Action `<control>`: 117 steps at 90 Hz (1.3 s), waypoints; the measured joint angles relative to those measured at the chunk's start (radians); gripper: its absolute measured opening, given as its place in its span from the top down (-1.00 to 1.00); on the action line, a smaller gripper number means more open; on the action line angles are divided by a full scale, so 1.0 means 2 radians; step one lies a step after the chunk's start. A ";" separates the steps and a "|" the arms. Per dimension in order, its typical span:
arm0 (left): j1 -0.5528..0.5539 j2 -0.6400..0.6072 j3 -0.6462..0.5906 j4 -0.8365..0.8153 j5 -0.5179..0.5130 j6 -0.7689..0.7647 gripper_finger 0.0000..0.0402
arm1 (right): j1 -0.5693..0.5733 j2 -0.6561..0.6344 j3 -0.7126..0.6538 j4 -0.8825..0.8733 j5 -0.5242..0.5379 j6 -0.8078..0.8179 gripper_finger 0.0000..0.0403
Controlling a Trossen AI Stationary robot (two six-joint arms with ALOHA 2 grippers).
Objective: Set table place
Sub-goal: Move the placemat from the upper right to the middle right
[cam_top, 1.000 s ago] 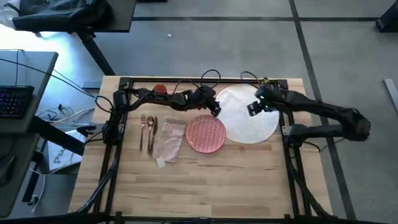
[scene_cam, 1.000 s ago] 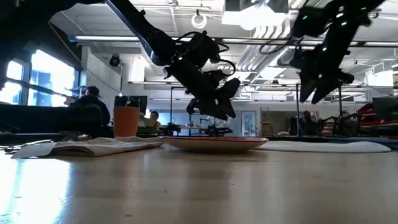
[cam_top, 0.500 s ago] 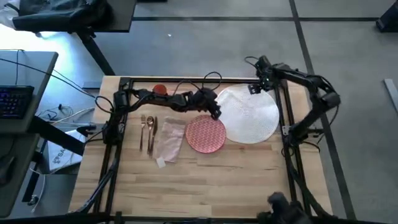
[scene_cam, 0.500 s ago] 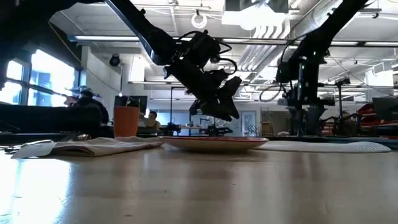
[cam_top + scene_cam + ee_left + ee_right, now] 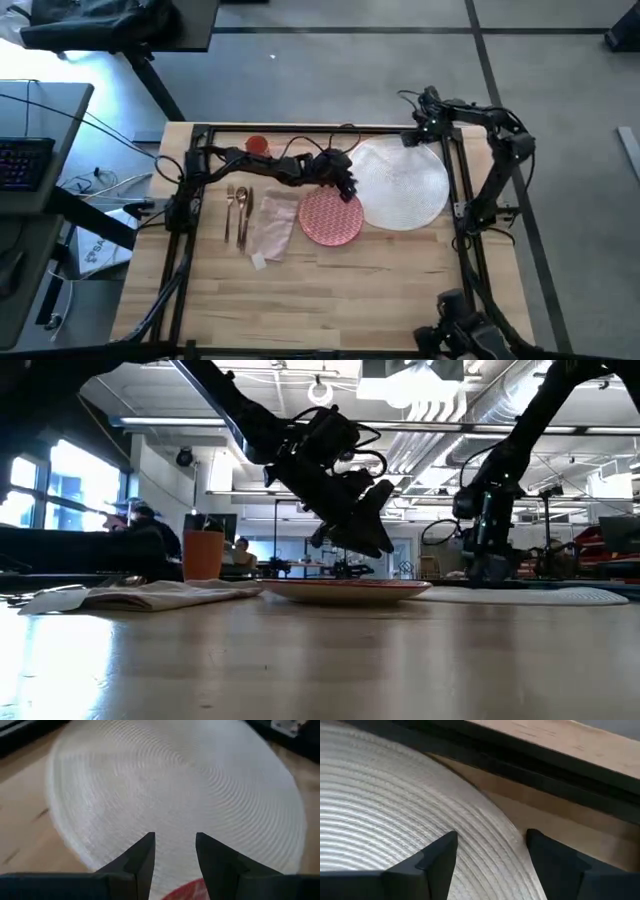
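Note:
A large white round ribbed placemat [image 5: 402, 186] lies flat at the table's far right. A smaller red-patterned plate [image 5: 331, 216] lies flat against its left side. My left gripper [image 5: 346, 187] hovers open just above the red plate's far rim [image 5: 345, 589], pointing at the white placemat [image 5: 175, 790]. My right gripper [image 5: 490, 845] is open and low over the white placemat's far rim [image 5: 485, 815], near the table's far right corner [image 5: 416, 136]. The pale pink napkin [image 5: 272, 226], copper cutlery [image 5: 238, 211] and orange cup [image 5: 257, 145] rest on the table to the left.
A black rail frame [image 5: 300, 128] runs around the light-wood table [image 5: 320, 290], close behind my right gripper. The near half of the tabletop is bare wood. A grey desk with a keyboard [image 5: 20, 160] stands beyond the left edge. People sit in the room behind [image 5: 150, 525].
My right gripper has drawn back from over the middle of the white placemat toward the table's far right corner and come down low over the placemat's far rim, its arm folding up. My left gripper has edged slightly toward the near edge, over the red plate's far rim.

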 joint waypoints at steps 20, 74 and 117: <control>0.006 0.046 -0.001 0.039 -0.008 0.011 0.38 | -0.004 0.001 0.000 -0.023 -0.040 -0.045 -0.06; 0.000 0.043 0.040 0.009 0.000 0.027 0.51 | 0.004 0.004 0.016 -0.114 -0.134 -0.065 0.06; 0.017 0.118 0.121 -0.050 0.072 0.031 0.99 | 0.050 0.002 -0.007 -0.135 -0.113 -0.056 0.06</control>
